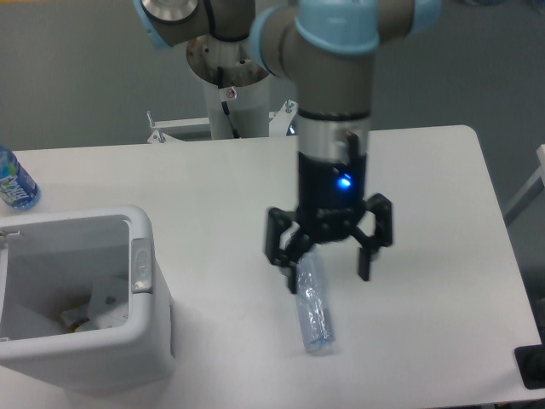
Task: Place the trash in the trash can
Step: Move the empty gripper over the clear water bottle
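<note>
The gripper [327, 267] hangs over the white table [426, 196] with its two black fingers [371, 241] spread wide apart, and it holds nothing. A small blue light glows on its dark body just above the fingers. The grey arm [334, 85] with light blue caps goes up from it to the top of the picture.

Right under the gripper lies the clear bottle [312, 308]. It lies flat on its side on the table. Its top end is hidden behind the gripper, and its other end points toward the front edge of the table. The fingers do not touch the bottle but hang well above it.

The white trash can [149, 328] stands well to the left of the bottle, near the front left corner of the table. It is open on top and has a grey oval latch [141, 265] on the side that faces the bottle. The crumpled white wrapper [102, 312] lies inside the can, at the bottom.

Far to the left of the bottle, past the can, a dark blue bottle [14, 181] stands at the edge of the picture
</note>
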Robot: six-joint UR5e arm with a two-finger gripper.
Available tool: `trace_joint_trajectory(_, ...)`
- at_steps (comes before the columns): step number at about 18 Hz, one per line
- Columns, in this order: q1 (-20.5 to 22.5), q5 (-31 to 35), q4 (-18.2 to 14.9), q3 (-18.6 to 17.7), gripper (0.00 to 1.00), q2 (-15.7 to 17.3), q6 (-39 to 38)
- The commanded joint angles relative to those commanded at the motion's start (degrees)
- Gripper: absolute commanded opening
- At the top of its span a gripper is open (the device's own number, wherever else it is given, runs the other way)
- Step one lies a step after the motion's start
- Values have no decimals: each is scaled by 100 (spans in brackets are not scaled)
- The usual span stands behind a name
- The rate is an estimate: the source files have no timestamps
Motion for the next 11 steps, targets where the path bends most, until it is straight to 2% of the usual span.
trace_joint_trajectory(6, -44, 88, -44, -307, 100, -625, 677)
trace_joint_trajectory(11, -167, 299, -62, -448, 100, -880, 933)
